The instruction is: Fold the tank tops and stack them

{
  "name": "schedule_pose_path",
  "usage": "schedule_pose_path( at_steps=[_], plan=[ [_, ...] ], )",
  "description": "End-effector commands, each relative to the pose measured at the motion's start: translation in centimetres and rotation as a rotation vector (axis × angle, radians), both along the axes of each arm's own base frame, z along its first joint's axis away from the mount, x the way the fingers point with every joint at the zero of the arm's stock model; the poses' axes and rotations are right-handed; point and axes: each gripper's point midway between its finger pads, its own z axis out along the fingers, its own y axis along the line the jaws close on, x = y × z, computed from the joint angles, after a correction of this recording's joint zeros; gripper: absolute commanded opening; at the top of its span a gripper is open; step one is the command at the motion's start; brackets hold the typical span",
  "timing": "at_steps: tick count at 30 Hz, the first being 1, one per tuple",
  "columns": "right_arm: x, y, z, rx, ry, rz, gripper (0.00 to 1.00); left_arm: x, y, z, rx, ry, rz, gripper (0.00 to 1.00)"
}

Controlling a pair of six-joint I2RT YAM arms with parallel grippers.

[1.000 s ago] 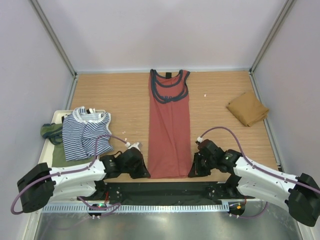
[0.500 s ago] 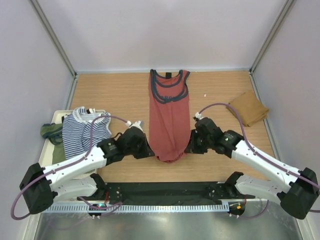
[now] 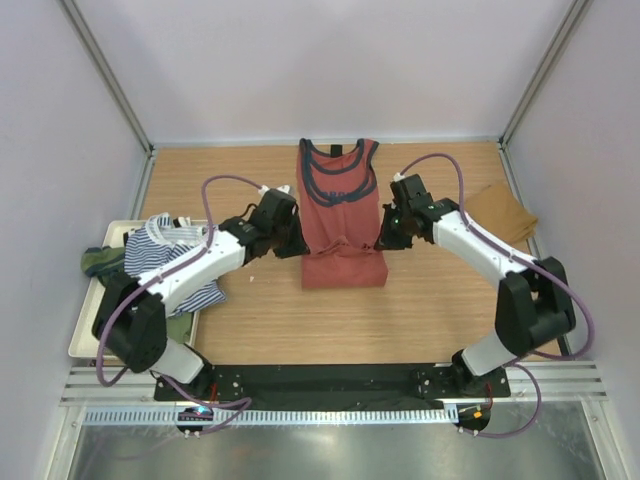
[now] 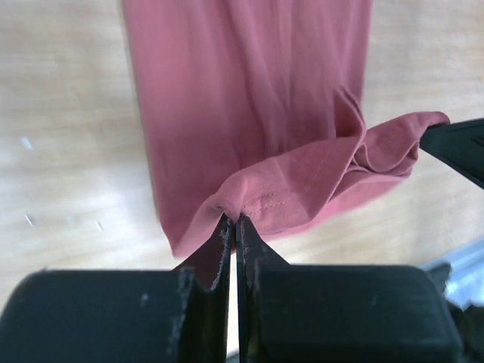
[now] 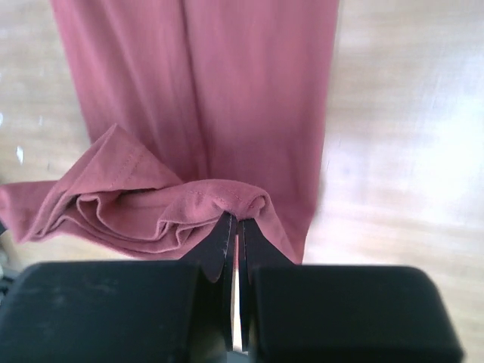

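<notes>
Grip: left claw (image 4: 233,224) and right claw (image 5: 234,220) pinched shut on the hem of the rust-red tank top (image 3: 341,208).
Both arms are stretched forward, flanking it at the middle of the worktop (image 3: 300,320), the hem held doubled over its lower half. Four tops are counted: this one, striped top (image 3: 165,258) and olive top (image 3: 99,263) at left, tan top (image 3: 497,215) folded at right.

The right tool (image 5: 233,227) has its two dark fingers pressed together on a stitched hem of the rust-red tank top (image 5: 227,91) — no gap shows between them. The pinched hem is raised above the flat cloth beneath it, and loose folds bunch out to the left. Pale wooden desk (image 5: 408,151) shows on both sides of the cloth — wider on the right.
</notes>
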Motion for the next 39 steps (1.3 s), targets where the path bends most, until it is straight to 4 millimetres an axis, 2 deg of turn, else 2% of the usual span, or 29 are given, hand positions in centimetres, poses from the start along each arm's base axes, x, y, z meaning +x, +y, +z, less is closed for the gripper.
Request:
schedule_pose_path(
  at_steps=[1,2,3,5,6,7,10,13,19,27,33,39],
  plan=[
    [4.7,-0.1,0.4,0.026,-0.074,-0.008,0.01,4.2,1.0,-0.1,0.050,-0.049,0.016,0.00],
    [5.9,0.2,0.4,0.046,-0.088,-0.016,0.01,5.1,0.7,0.4,0.045,-0.067,0.016,0.00],
    [6.6,0.1,0.3,0.057,-0.093,-0.022,0.01,5.8,0.6,-0.7,0.058,-0.053,0.018,0.00],
    [8.0,0.1,-0.1,0.045,-0.088,-0.036,0.01,7.2,0.3,-0.7,0.058,-0.067,0.021,0.00],
    [8.5,0.0,-0.2,0.043,-0.087,-0.041,0.01,7.5,0.1,-0.9,0.053,-0.065,0.012,0.00],
    [8.9,0.1,-0.2,0.045,-0.084,-0.041,0.01,7.9,-0.1,-1.9,0.062,-0.050,0.007,0.00],
    [9.9,0.5,-0.3,0.057,-0.083,-0.037,0.01,8.9,-0.8,-1.7,0.046,-0.070,-0.014,0.00],
    [10.1,0.7,-0.1,0.065,-0.085,-0.032,0.01,9.2,-1.3,-1.2,0.021,-0.101,-0.031,0.00],
    [10.7,0.5,1.1,0.059,-0.104,-0.045,0.01,10.4,-1.2,-0.1,0.020,-0.132,-0.020,0.00],
    [10.9,-0.6,3.0,0.058,-0.138,-0.077,0.01,10.4,-0.5,2.3,0.004,-0.170,-0.004,0.00],
    [11.5,-1.3,2.6,0.069,-0.124,-0.094,0.01,11.1,0.0,1.7,0.000,-0.154,0.000,0.00],
    [12.6,-1.0,2.3,0.103,-0.127,-0.097,0.01,12.5,0.0,0.9,-0.002,-0.154,0.014,0.00]
  ],
)
